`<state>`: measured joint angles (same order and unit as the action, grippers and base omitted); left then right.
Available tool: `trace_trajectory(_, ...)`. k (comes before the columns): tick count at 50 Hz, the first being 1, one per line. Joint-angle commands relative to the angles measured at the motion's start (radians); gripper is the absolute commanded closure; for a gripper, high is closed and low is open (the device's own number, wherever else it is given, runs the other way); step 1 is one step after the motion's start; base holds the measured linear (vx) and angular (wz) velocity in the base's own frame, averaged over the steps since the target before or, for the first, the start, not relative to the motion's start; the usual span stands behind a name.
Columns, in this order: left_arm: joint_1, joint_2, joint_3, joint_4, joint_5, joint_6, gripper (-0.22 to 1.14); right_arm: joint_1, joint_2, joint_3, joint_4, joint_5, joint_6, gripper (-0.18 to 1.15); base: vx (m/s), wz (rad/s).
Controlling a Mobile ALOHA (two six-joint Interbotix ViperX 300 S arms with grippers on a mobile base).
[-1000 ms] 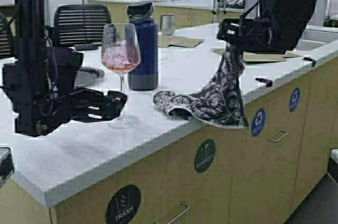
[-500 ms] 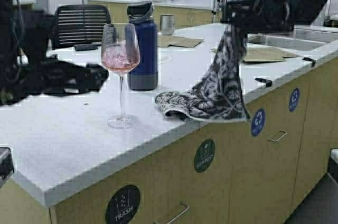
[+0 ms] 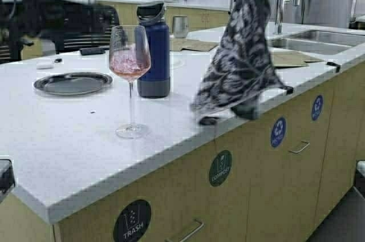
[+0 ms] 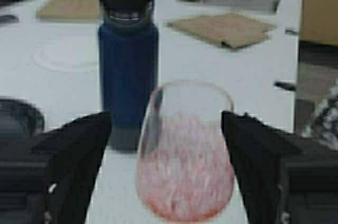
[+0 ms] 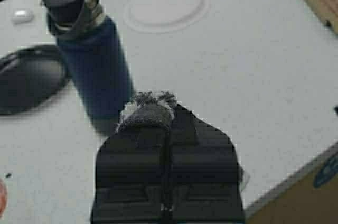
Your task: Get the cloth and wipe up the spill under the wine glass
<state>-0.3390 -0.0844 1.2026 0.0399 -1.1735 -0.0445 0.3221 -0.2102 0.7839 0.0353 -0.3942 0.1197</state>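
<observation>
Cloth [image 3: 239,59] hanging above COMPOST label [image 3: 220,168]; TRASH label [image 3: 132,221] left.

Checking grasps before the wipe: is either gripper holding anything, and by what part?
The right gripper is shut on the cloth, pinching its top edge so it hangs. The left gripper is open in the air, holding nothing.

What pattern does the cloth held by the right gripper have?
The cloth has a dark navy or black and white leafy floral print, seen best in the high view.
</observation>
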Motion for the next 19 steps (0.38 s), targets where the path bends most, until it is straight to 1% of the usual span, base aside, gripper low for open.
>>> trace_trajectory(1,-0.002,-0.147,-0.051,-0.006,0.138,-0.002,-0.05,-0.002,-0.089,-0.038,0.0,0.043,-0.002,0.91,0.0,0.0)
trace_trajectory(11,-0.002,-0.354,-0.127,-0.023,0.425,0.0,-0.05,-0.002,-0.172,-0.08,-0.003,0.127,-0.002,0.91,0.0,0.0)
trace_trajectory(19,-0.002,-0.489,-0.176,-0.043,0.574,0.0,-0.05,-0.002,-0.218,-0.12,-0.025,0.201,-0.002,0.91,0.0,0.0)
